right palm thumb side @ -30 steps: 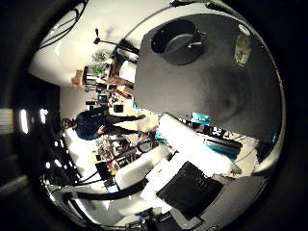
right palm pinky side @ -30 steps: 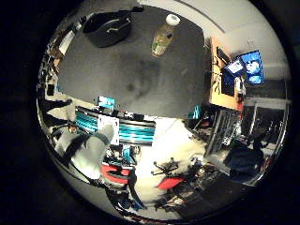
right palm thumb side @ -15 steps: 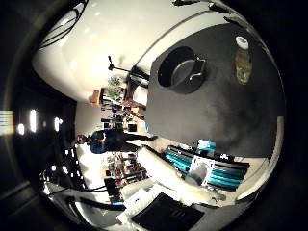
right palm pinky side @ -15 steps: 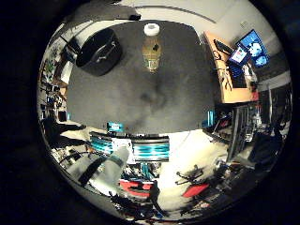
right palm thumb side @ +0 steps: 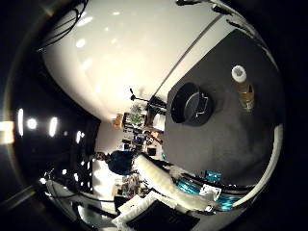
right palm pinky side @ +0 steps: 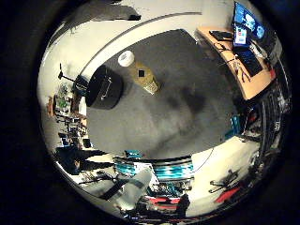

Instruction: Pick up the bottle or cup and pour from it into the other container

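A clear bottle (right palm pinky side: pixel 142 79) with a white cap and yellowish liquid stands upright on the dark grey table (right palm pinky side: pixel 183 117). A black pot (right palm pinky side: pixel 103 89) with a handle stands beside it on the same table. The right thumb side palm view shows the bottle (right palm thumb side: pixel 243 89) and the pot (right palm thumb side: pixel 191 101) small and far off. My hand (right palm thumb side: pixel 175 189) is high above the table and well away from both. Its white fingers reach in straight from the view's edge and hold nothing.
A wooden desk (right palm pinky side: pixel 242 52) with monitors stands past one side of the table. Chairs and lab clutter (right palm pinky side: pixel 70 103) lie past the side by the pot. A white wall (right palm thumb side: pixel 125 48) fills much of the right thumb side palm view.
Both views have swung round, so the camera has moved. Bottle and pot stand as before on the table.
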`<control>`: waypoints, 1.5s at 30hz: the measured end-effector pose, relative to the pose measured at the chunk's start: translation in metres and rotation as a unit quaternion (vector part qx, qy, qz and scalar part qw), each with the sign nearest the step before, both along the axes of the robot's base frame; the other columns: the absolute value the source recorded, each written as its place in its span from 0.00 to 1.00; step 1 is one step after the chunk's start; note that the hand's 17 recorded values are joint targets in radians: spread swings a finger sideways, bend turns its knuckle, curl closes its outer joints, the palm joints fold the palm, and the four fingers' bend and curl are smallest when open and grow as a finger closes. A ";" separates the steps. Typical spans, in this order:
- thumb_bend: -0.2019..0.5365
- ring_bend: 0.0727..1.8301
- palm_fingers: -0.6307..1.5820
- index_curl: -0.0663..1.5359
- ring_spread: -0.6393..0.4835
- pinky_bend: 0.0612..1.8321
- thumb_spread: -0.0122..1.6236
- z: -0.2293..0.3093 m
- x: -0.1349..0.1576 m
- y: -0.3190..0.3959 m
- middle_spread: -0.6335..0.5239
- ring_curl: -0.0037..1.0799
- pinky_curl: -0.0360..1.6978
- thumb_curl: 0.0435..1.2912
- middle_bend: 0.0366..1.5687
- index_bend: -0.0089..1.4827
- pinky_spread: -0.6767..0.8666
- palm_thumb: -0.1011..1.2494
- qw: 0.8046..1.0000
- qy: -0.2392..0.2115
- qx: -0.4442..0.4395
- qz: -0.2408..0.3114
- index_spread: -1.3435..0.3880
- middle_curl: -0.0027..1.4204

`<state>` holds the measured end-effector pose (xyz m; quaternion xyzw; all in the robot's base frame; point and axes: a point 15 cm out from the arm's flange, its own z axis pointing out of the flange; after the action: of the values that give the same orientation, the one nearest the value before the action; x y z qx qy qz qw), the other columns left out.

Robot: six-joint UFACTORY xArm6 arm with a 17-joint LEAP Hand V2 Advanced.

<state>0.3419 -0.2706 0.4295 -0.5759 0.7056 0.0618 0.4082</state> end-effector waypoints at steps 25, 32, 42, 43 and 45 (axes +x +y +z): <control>0.24 0.31 0.34 0.22 0.73 0.53 0.65 -0.105 0.030 -0.053 0.64 0.17 0.02 0.20 0.17 0.12 0.70 0.39 0.986 -0.052 0.155 -0.021 0.66 0.24; 0.24 0.31 0.34 0.23 0.73 0.52 0.66 -0.140 0.038 -0.062 0.64 0.18 0.02 0.20 0.16 0.12 0.70 0.40 0.981 -0.053 0.182 -0.032 0.66 0.24; 0.24 0.30 0.35 0.23 0.73 0.49 0.66 -0.177 0.054 -0.063 0.63 0.18 0.02 0.20 0.16 0.12 0.70 0.41 0.979 -0.043 0.197 -0.023 0.66 0.24; 0.24 0.30 0.35 0.23 0.73 0.49 0.66 -0.179 0.055 -0.063 0.63 0.18 0.02 0.20 0.16 0.12 0.70 0.41 0.979 -0.043 0.196 -0.024 0.66 0.24; 0.24 0.30 0.35 0.23 0.73 0.49 0.66 -0.182 0.057 -0.063 0.63 0.19 0.02 0.20 0.16 0.12 0.70 0.41 0.979 -0.041 0.197 -0.024 0.66 0.24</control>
<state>0.3991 -0.3333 0.2472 -0.4696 0.6758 0.1660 0.5433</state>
